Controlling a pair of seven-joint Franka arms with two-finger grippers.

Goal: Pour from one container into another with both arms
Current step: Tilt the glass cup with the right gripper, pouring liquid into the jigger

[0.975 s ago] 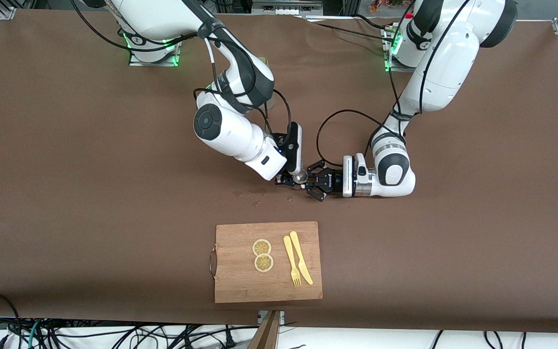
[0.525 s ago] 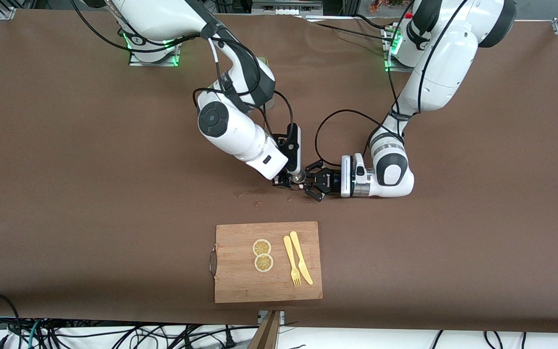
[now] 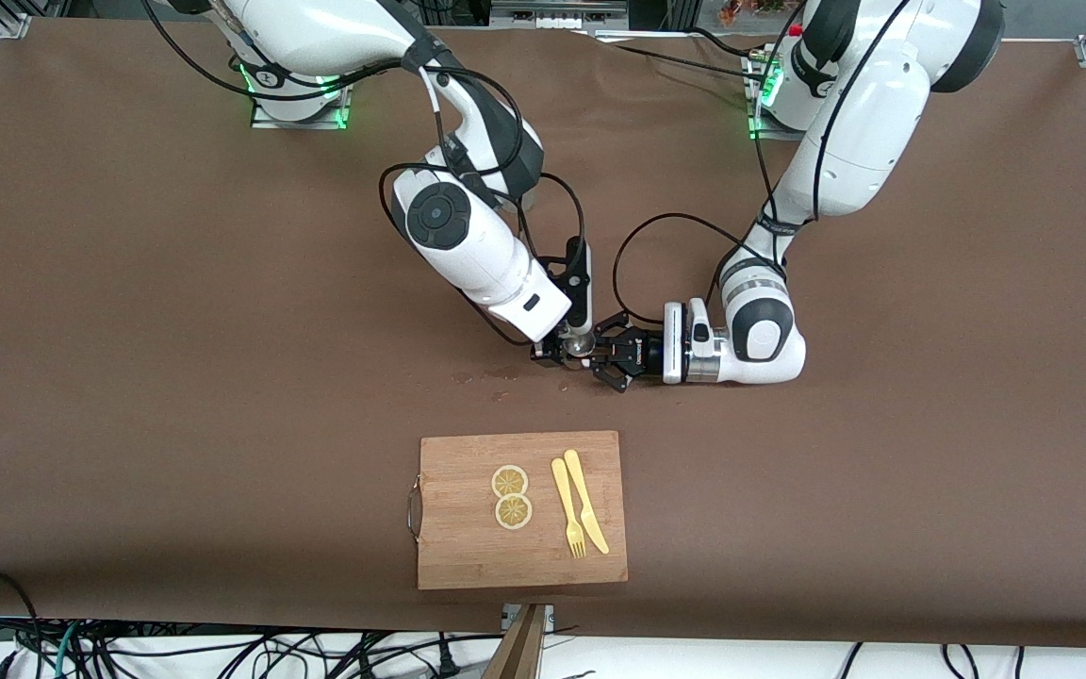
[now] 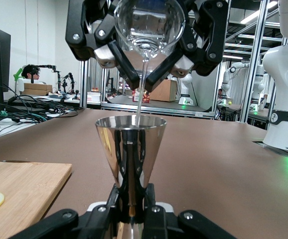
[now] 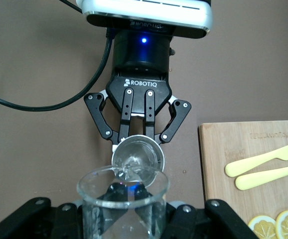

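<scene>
**Glass tipped further, water running into jigger**

Since a second ago the right arm has turned its gripper a little. The right gripper [image 4: 144,50] clamps the tilted glass [image 5: 123,209] over the jigger [image 4: 130,149], pinched by the left gripper [image 5: 139,137], marked ROBOTIQ, above the table [image 3: 128,330].

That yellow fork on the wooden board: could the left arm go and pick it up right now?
Probably not yet. The left gripper is shut on the steel jigger being filled from the glass. The fork lies uncovered on the cutting board.
</scene>
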